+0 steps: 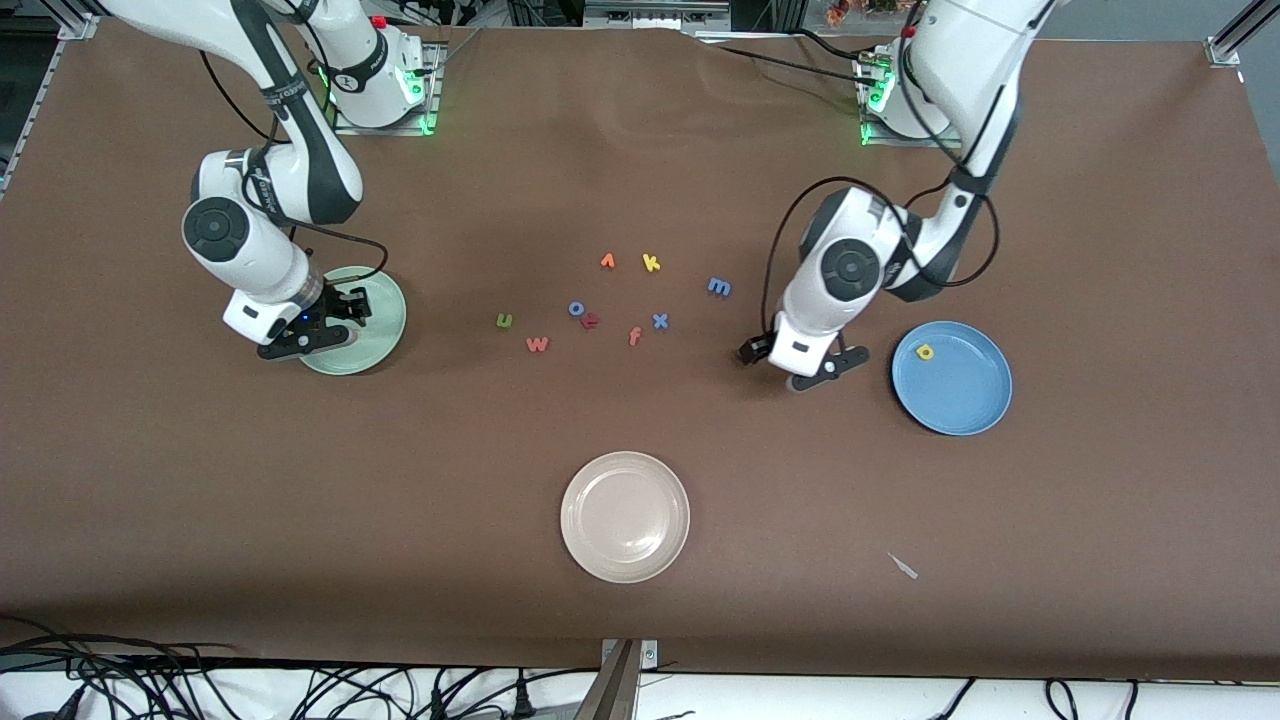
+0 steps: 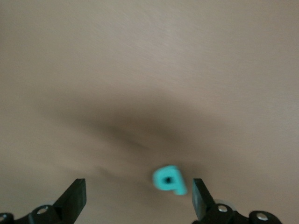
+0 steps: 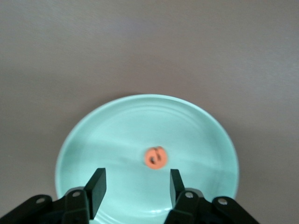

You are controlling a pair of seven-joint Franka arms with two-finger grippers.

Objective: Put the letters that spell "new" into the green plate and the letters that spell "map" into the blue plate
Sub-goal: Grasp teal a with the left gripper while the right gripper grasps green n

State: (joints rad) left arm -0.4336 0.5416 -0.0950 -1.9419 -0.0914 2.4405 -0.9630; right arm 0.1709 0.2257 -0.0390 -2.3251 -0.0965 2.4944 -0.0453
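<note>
Right pincer (image 3: 135, 186) spread, orange e (image 3: 155, 157) dropped onto green plate (image 3: 93, 140); left pincer (image 2: 138, 198) released, apparently straddling teal p (image 2: 169, 179) for pickup.

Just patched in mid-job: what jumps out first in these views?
Both grippers stand open over letters. The right gripper is over the green plate, where the orange e lies. The left gripper is over bare table beside the blue plate, the teal p between its fingers; the yellow a lies in that plate.
</note>
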